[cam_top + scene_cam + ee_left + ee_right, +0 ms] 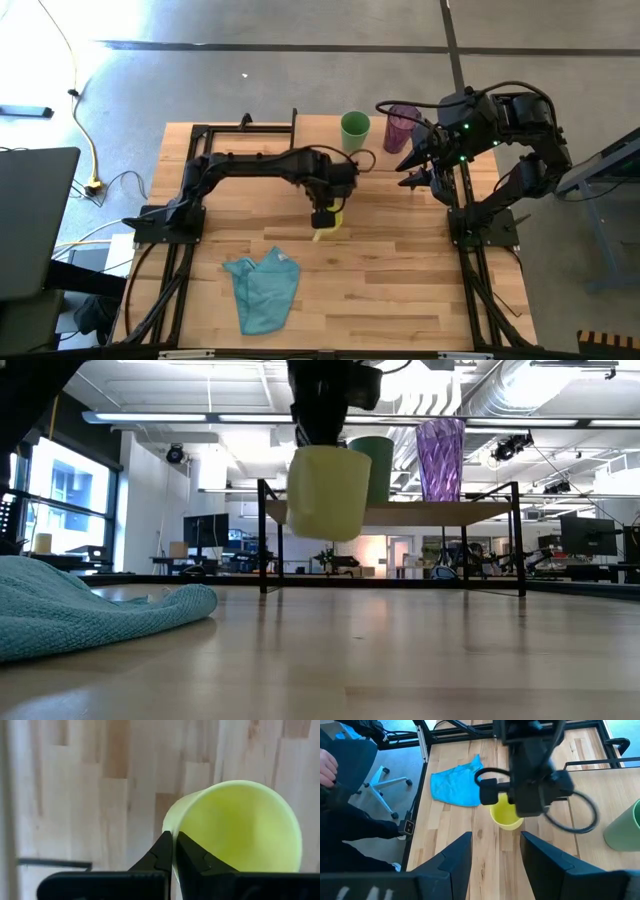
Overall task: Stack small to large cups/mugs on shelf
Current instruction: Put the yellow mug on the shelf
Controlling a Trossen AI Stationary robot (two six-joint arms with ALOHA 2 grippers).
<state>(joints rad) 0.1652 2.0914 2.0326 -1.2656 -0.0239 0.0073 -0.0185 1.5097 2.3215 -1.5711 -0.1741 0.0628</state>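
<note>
- Over mid-table, I have the left gripper point(327, 218) pointing down with the yellow mug point(329, 224) hanging from it, lifted clear of the tabletop point(400, 280).
- From the left wrist camera I see the two fingers point(165, 852) pressed nearly together on the mug's point(240, 827) rim wall, one inside and one outside; the mug's open mouth sits right beside the fingertips.
- At table height the mug point(328, 492) hangs tilted under the gripper, its base well above the wood.
- Behind it stands the shelf point(395, 513), carrying the green cup point(375, 468) and the purple tumbler point(440, 458), both upright and side by side.
- From above, the green cup point(354, 130) and tumbler point(402, 127) sit at the table's far edge, well apart from the held mug.
- I keep the right gripper point(412, 168) waiting near the tumbler, at the far right; its own camera shows the fingers point(452, 857) spread with nothing between them.
- Toward the near edge a teal cloth point(262, 287) lies crumpled, apart from the mug.
</note>
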